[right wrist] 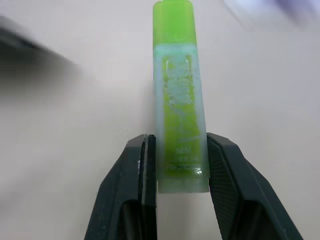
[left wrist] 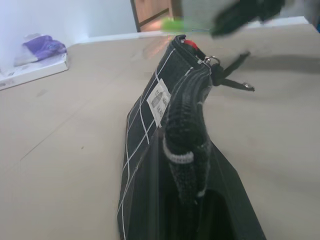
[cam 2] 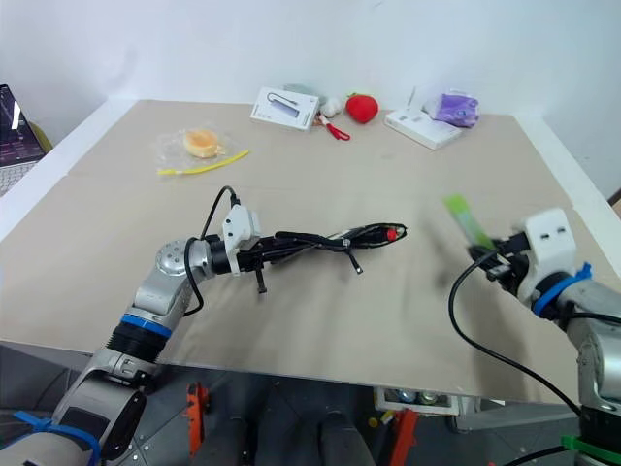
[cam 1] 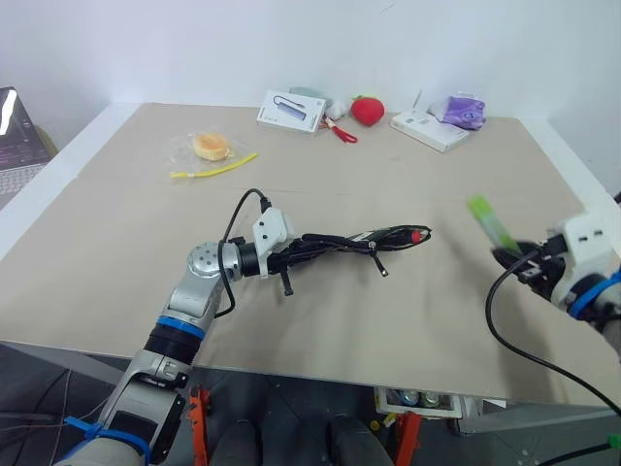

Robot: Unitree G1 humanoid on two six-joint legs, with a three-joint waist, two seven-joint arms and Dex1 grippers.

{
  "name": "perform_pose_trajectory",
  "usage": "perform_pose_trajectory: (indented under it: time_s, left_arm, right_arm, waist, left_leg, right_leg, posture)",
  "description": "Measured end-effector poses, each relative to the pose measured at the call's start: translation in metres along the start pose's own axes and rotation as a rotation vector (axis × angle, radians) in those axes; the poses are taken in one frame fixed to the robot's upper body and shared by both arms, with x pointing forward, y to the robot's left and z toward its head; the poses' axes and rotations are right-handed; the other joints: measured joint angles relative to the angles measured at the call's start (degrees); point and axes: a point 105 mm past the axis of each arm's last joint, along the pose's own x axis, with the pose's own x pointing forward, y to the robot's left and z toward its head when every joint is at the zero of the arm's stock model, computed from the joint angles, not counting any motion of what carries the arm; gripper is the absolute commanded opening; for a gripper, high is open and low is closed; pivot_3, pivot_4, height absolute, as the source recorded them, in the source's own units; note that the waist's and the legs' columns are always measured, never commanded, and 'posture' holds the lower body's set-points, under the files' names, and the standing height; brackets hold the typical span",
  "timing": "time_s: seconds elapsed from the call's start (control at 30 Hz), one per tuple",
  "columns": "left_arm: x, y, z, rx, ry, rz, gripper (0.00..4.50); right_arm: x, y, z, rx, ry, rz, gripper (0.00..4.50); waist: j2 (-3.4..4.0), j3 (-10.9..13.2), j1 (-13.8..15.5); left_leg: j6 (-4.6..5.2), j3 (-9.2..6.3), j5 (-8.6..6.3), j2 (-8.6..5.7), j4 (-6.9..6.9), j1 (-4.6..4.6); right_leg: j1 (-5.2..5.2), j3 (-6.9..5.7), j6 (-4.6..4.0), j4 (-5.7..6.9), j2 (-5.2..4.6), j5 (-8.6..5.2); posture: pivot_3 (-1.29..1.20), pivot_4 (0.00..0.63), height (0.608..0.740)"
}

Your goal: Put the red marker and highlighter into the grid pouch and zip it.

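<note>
The highlighter (cam 1: 490, 222) is smeared by motion blur, its outline soft, and the right gripper (cam 1: 512, 254) under it is blurred too. Inside the grid pouch (cam 1: 349, 241) most of the red marker (cam 1: 419, 234) is hidden; just its red end pokes out. At the far left, a laptop (cam 1: 17, 141) is cut off by the edge.

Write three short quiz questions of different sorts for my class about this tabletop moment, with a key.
1. True or false: the right gripper holds the chunky light-green highlighter.
2. Which holds the flat black white-gridded fabric pouch? A) left gripper B) a person's hand
3. Fill in: the colour of the marker tip poking from the pouch's far end is ____.

Key: 1 true; 2 A; 3 red.
</note>
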Motion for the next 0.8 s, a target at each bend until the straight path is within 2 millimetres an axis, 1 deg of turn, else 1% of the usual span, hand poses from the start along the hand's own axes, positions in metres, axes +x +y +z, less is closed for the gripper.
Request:
perform_pose_trajectory:
  time_s: [0.03,0.07,0.17,0.23,0.37,0.47,0.63,0.73,0.8]
  left_arm:
    - [0.000,0.000,0.000,0.000,-0.001,-0.001,0.00]
    - [0.000,0.000,0.000,0.000,0.000,0.000,0.00]
    - [0.000,0.000,0.000,0.002,0.001,0.000,0.00]
    - [0.000,0.000,0.000,0.004,0.002,0.000,0.00]
    - [0.000,0.000,0.000,0.004,0.001,0.000,0.00]
    - [0.000,0.000,0.000,0.005,0.002,0.002,0.00]
    - [0.000,0.000,0.000,0.005,0.002,0.001,0.00]
    - [0.002,-0.001,0.000,0.003,-0.002,0.000,0.00]
    - [0.002,-0.001,0.000,0.002,-0.003,-0.001,0.00]
  right_arm:
    - [0.000,0.011,0.012,-0.056,-0.014,0.083,1.03]
    - [0.000,0.019,0.018,-0.110,0.000,0.156,1.03]
    - [0.004,0.032,0.018,-0.201,0.069,0.284,1.03]
    - [0.008,0.036,0.017,-0.268,0.109,0.340,1.03]
    - [0.010,0.034,0.011,-0.330,0.165,0.363,1.03]
    - [0.010,0.025,0.001,-0.377,0.226,0.349,1.03]
    - [0.008,0.013,-0.006,-0.423,0.275,0.327,1.03]
    - [0.013,0.014,-0.009,-0.462,0.288,0.346,1.03]
    - [0.019,0.015,-0.005,-0.507,0.287,0.356,1.03]
  waist:
    - [-0.05,0.0,0.0]
    - [-0.11,0.1,0.0]
    - [-0.20,0.1,0.1]
    - [-0.22,0.1,0.2]
    - [-0.25,0.2,0.4]
    - [-0.25,0.2,0.5]
    - [-0.25,0.2,0.5]
    - [-0.23,0.2,0.5]
    - [-0.23,0.2,0.4]
  left_leg:
    - [0.00,-0.04,0.00,0.01,0.01,-0.01]
    - [0.00,-0.04,0.00,0.00,0.04,-0.02]
    - [-0.01,0.05,0.01,-0.09,0.15,-0.04]
    - [-0.02,0.09,0.01,-0.11,0.20,-0.05]
    - [-0.02,0.07,0.01,-0.10,0.17,-0.05]
    - [-0.02,0.07,0.01,-0.10,0.14,-0.06]
    - [-0.02,0.07,0.00,-0.10,0.13,-0.06]
    - [-0.03,0.09,0.01,-0.09,0.14,-0.03]
    - [-0.03,0.09,0.02,-0.08,0.14,-0.03]
  right_leg:
    - [0.02,-0.05,-0.02,0.00,0.00,-0.01]
    - [0.03,-0.06,-0.03,-0.01,-0.02,0.00]
    - [0.04,0.00,-0.01,-0.01,-0.15,0.01]
    - [0.04,0.03,0.00,-0.02,-0.17,0.02]
    - [0.02,0.00,0.00,-0.01,-0.16,0.02]
    - [0.00,0.01,0.00,-0.01,-0.16,-0.01]
    - [-0.01,0.01,-0.01,-0.01,-0.16,-0.01]
    - [-0.01,0.02,-0.03,0.00,-0.16,0.01]
    - [-0.01,0.02,-0.04,0.00,-0.15,0.03]
  posture:
    - [0.00,0.150,0.733]
    - [0.00,0.150,0.733]
    - [0.00,0.150,0.733]
    - [0.00,0.150,0.733]
    - [0.00,0.150,0.733]
    - [0.00,0.150,0.733]
    - [0.00,0.150,0.733]
    - [0.00,0.150,0.733]
    - [0.00,0.150,0.733]
